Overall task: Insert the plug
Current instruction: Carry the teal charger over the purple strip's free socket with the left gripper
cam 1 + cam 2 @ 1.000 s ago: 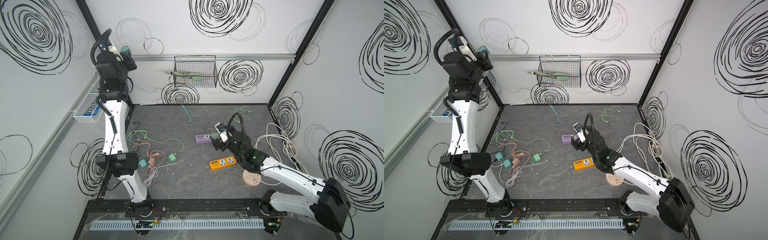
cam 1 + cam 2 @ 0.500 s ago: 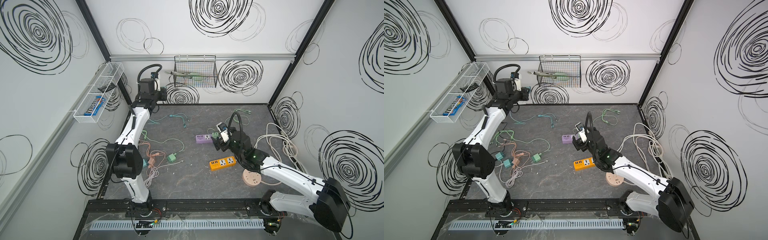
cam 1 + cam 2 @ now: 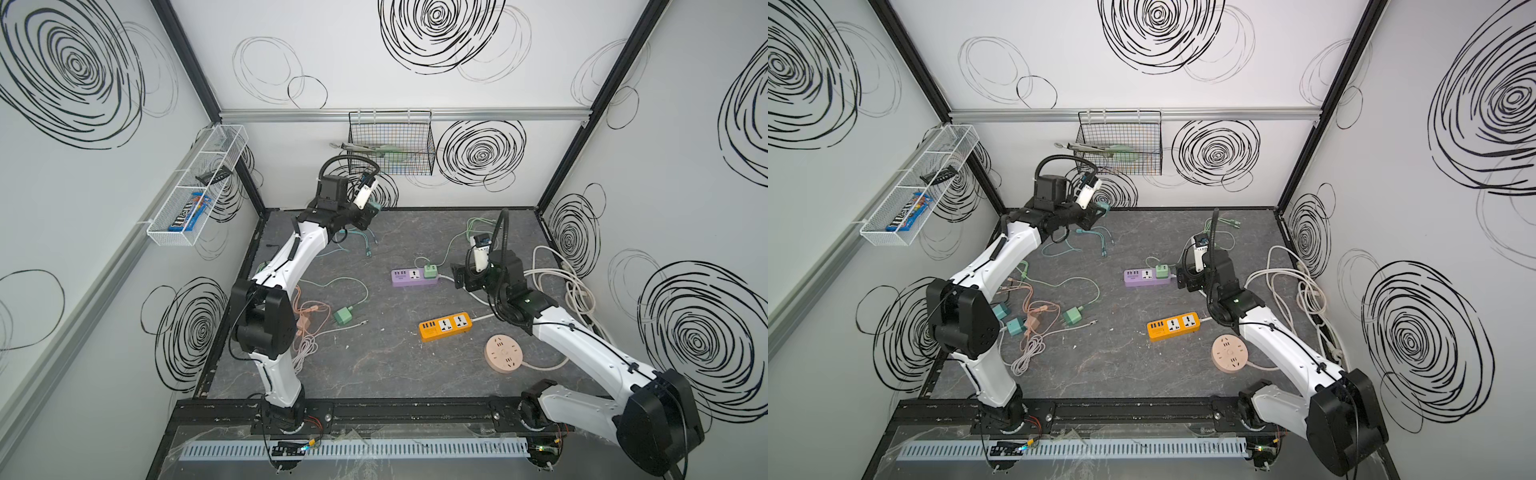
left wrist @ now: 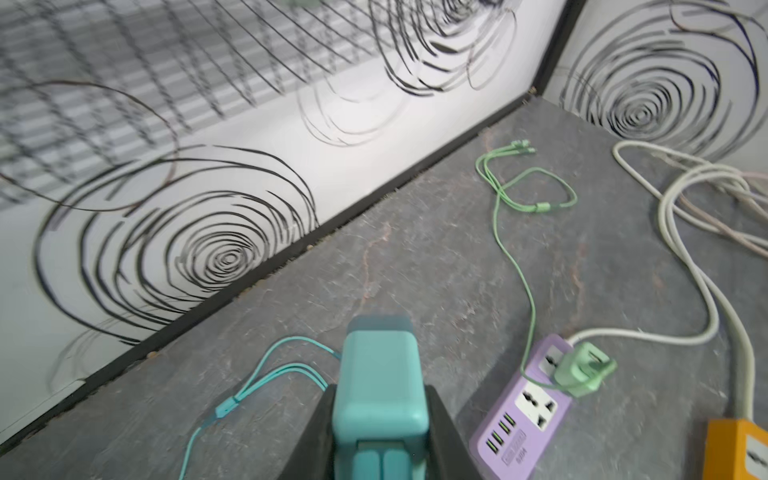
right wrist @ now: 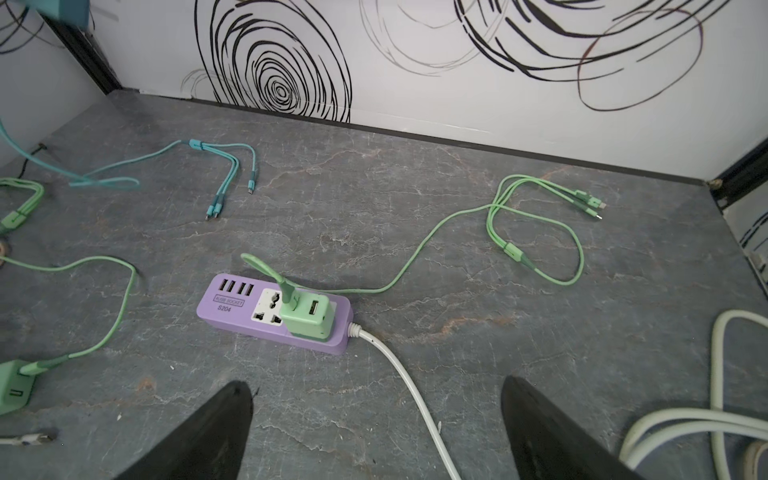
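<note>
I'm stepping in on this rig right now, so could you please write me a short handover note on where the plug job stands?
Left gripper: shut on the teal plug, held in the air.
Right gripper: open, empty, hovering by the purple strip.
Done: a green plug sits in the purple strip; its other socket is free.
To do: carry the teal plug to a free socket, likely there or on the orange strip, and push it in.

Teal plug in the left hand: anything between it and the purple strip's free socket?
Nothing on the way: the teal plug is held over bare tabletop. At the purple strip, though, the green charger fills the next socket and its cable arcs over the edge of the free socket, so it may crowd insertion.
</note>
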